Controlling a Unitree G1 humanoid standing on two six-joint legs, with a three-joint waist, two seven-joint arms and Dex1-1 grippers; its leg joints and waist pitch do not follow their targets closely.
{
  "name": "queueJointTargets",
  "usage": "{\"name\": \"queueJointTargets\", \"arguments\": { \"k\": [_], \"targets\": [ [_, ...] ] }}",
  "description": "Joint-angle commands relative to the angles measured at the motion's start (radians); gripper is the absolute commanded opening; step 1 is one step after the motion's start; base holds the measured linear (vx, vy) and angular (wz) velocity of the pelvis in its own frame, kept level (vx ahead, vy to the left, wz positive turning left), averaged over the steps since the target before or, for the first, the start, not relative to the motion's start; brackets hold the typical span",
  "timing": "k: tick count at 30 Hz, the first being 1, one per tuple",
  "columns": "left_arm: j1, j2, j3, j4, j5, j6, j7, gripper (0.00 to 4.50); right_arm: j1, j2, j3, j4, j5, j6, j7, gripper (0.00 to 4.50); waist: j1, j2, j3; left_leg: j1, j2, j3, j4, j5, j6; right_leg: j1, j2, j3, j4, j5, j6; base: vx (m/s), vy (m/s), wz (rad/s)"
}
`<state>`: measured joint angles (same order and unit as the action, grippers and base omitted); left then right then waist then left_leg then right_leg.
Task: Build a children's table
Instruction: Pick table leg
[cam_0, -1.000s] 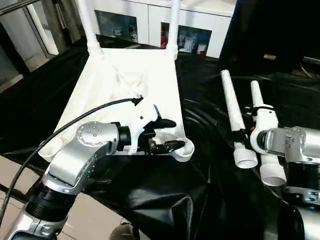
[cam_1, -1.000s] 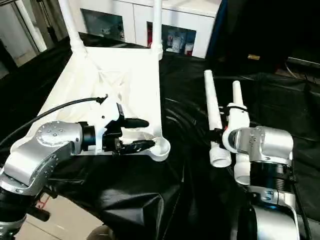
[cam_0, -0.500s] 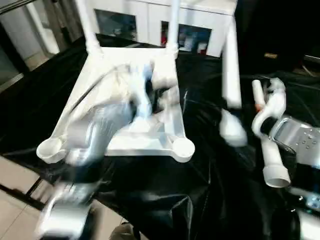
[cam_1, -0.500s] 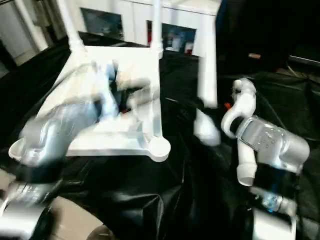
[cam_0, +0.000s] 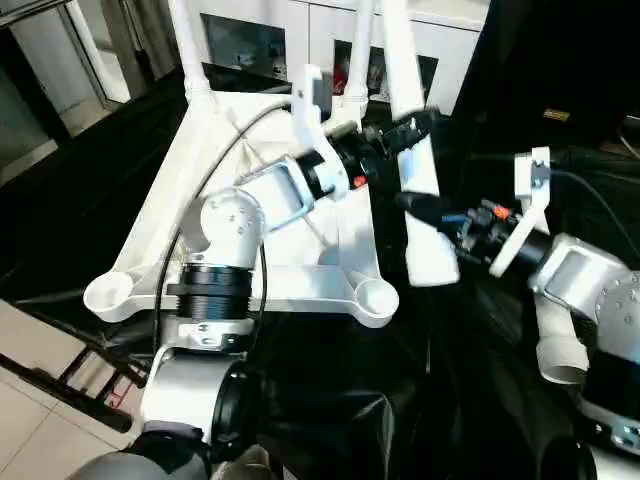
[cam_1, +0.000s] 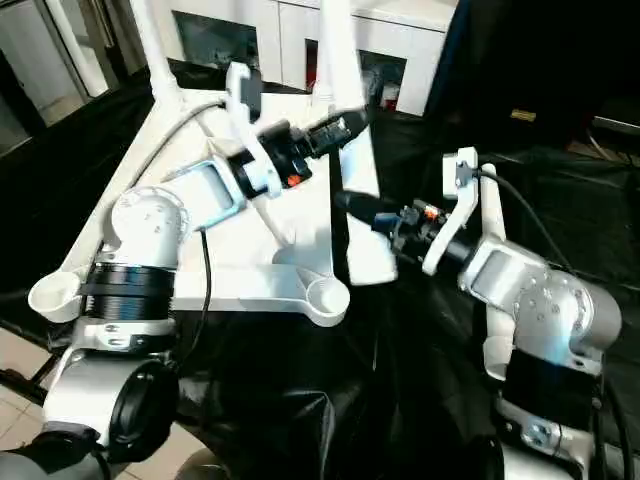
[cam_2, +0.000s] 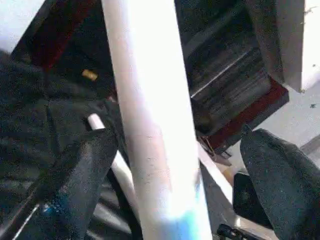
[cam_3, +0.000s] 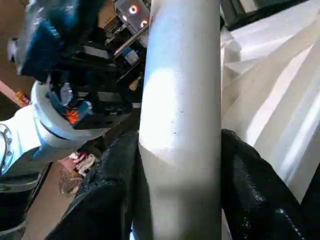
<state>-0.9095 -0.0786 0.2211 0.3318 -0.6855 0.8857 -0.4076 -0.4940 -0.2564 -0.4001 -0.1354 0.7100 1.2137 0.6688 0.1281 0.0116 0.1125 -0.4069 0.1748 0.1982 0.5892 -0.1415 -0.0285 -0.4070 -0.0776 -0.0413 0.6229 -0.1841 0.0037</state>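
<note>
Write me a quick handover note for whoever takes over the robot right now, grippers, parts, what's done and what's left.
Right gripper: shut on a long white tapered tube leg, raised upright beside the tabletop.
Left gripper: open, fingers either side of that leg, higher up.
White plastic rectangular tabletop: upside down on the black-draped work table.
Done: two legs stand in the far sockets.
Left: both near corner sockets are empty; a fourth leg lies by the right arm.

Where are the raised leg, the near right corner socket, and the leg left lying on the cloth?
raised leg (cam_0: 417, 185), left eye view, on its lower shaft.
near right corner socket (cam_0: 376, 296), left eye view, on its round rim.
leg lying on the cloth (cam_0: 558, 350), left eye view, near its wide open end.
</note>
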Motion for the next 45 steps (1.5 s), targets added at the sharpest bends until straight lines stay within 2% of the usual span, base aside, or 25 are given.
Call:
{"name": "queueJointTargets", "arguments": {
  "k": [1, 6, 9, 11, 12, 15, 20, 27, 28, 33, 34, 35, 37, 45],
  "targets": [
    [-0.013, -0.005, 0.005, -0.001, -0.015, 0.011, 0.013, 4.5, 0.006, -0.013, 0.012, -0.041, 0.035, 0.002, 0.019, 1.9, 0.004, -0.019, -0.088, 0.029, 0.043, -0.029, -0.061, -0.17, 0.006, 0.047, -0.07, 0.036, -0.088, -0.238, -0.167, 0.0, 0.0, 0.0],
    [-0.012, -0.01, 0.014, -0.001, -0.013, 0.018, 0.036, 4.5, 0.013, -0.024, 0.043, -0.049, 0.028, -0.025, 0.013, 1.9, 0.004, -0.018, -0.088, 0.028, 0.044, -0.029, -0.062, -0.164, 0.007, 0.045, -0.069, 0.035, -0.087, -0.222, -0.168, 0.0, 0.0, 0.0],
    [-0.014, -0.016, 0.023, -0.013, -0.028, 0.025, 0.054, 4.17, 0.015, -0.03, 0.066, -0.056, 0.013, -0.048, 0.005, 1.9, 0.003, -0.018, -0.087, 0.027, 0.043, -0.029, -0.062, -0.161, 0.007, 0.046, -0.069, 0.035, -0.087, -0.207, -0.173, 0.0, 0.0, 0.0],
    [-0.008, -0.024, 0.023, -0.041, -0.041, 0.041, 0.067, 4.14, 0.019, -0.037, 0.1, -0.072, -0.02, -0.082, -0.005, 1.9, 0.004, -0.018, -0.087, 0.028, 0.045, -0.029, -0.063, -0.161, 0.008, 0.045, -0.07, 0.035, -0.087, -0.205, -0.174, 0.0, 0.0, 0.0],
    [-0.008, -0.024, 0.023, -0.042, -0.042, 0.042, 0.068, 4.04, 0.019, -0.037, 0.101, -0.073, -0.021, -0.083, -0.006, 1.9, 0.004, -0.017, -0.087, 0.028, 0.046, -0.029, -0.063, -0.154, 0.007, 0.045, -0.07, 0.035, -0.085, -0.196, -0.176, 0.0, 0.0, 0.0],
    [0.0, -0.036, 0.02, -0.075, -0.046, 0.061, 0.094, 3.78, 0.024, -0.052, 0.156, -0.1, -0.08, -0.135, -0.031, 1.9, 0.001, -0.016, -0.088, 0.027, 0.047, -0.03, -0.064, -0.14, 0.008, 0.045, -0.069, 0.034, -0.081, -0.154, -0.186, 0.0, 0.0, 0.0],
    [0.016, -0.074, 0.009, -0.111, -0.021, 0.05, 0.18, 3.28, 0.036, -0.059, 0.239, -0.136, -0.15, -0.208, -0.072, 1.9, 0.001, -0.016, -0.087, 0.025, 0.046, -0.029, -0.063, -0.147, 0.016, 0.048, -0.069, 0.035, -0.084, -0.157, -0.181, 0.0, 0.0, 0.0],
    [0.02, -0.105, 0.022, -0.106, 0.015, 0.01, 0.269, 2.81, 0.048, -0.039, 0.268, -0.146, -0.176, -0.243, -0.109, 1.9, -0.002, -0.014, -0.087, 0.026, 0.046, -0.031, -0.065, -0.176, 0.008, 0.045, -0.066, 0.035, -0.09, -0.192, -0.161, 0.0, 0.0, 0.0],
    [0.024, -0.109, 0.028, -0.11, 0.014, 0.013, 0.285, 2.7, 0.054, -0.033, 0.276, -0.152, -0.184, -0.253, -0.119, 1.9, -0.001, -0.011, -0.089, 0.027, 0.045, -0.031, -0.065, -0.171, 0.008, 0.046, -0.066, 0.035, -0.089, -0.181, -0.161, 0.0, 0.0, 0.0],
    [0.031, -0.111, 0.033, -0.123, 0.003, 0.009, 0.306, 2.35, 0.06, -0.019, 0.293, -0.154, -0.198, -0.285, -0.146, 1.9, -0.003, -0.012, -0.091, 0.026, 0.046, -0.031, -0.063, -0.164, 0.009, 0.046, -0.066, 0.034, -0.085, -0.154, -0.172, 0.0, 0.0, 0.0],
    [0.032, -0.11, 0.033, -0.124, -0.001, 0.008, 0.306, 2.28, 0.06, -0.016, 0.294, -0.153, -0.2, -0.29, -0.149, 2.46, -0.003, -0.013, -0.091, 0.025, 0.045, -0.03, -0.063, -0.162, 0.009, 0.046, -0.066, 0.034, -0.085, -0.152, -0.175, 0.0, 0.0, 0.0],
    [0.034, -0.109, 0.034, -0.128, -0.004, 0.006, 0.308, 2.2, 0.061, -0.012, 0.295, -0.152, -0.198, -0.291, -0.151, 2.6, -0.002, -0.011, -0.093, 0.026, 0.045, -0.03, -0.062, -0.16, 0.011, 0.047, -0.067, 0.034, -0.084, -0.146, -0.18, 0.0, 0.0, 0.0],
    [0.037, -0.103, 0.028, -0.135, -0.012, 0.005, 0.292, 1.97, 0.061, -0.009, 0.297, -0.149, -0.195, -0.29, -0.154, 2.78, -0.002, -0.012, -0.093, 0.025, 0.045, -0.029, -0.062, -0.158, 0.015, 0.047, -0.066, 0.034, -0.083, -0.14, -0.182, 0.0, 0.0, 0.0],
    [0.053, -0.065, -0.008, -0.173, -0.051, 0.018, 0.18, 1.84, 0.069, -0.016, 0.296, -0.147, -0.168, -0.287, -0.137, 3.41, 0.001, -0.011, -0.099, 0.025, 0.046, -0.028, -0.058, -0.139, 0.021, 0.049, -0.066, 0.034, -0.078, -0.116, -0.193, 0.0, 0.0, 0.0]
  ]
}}
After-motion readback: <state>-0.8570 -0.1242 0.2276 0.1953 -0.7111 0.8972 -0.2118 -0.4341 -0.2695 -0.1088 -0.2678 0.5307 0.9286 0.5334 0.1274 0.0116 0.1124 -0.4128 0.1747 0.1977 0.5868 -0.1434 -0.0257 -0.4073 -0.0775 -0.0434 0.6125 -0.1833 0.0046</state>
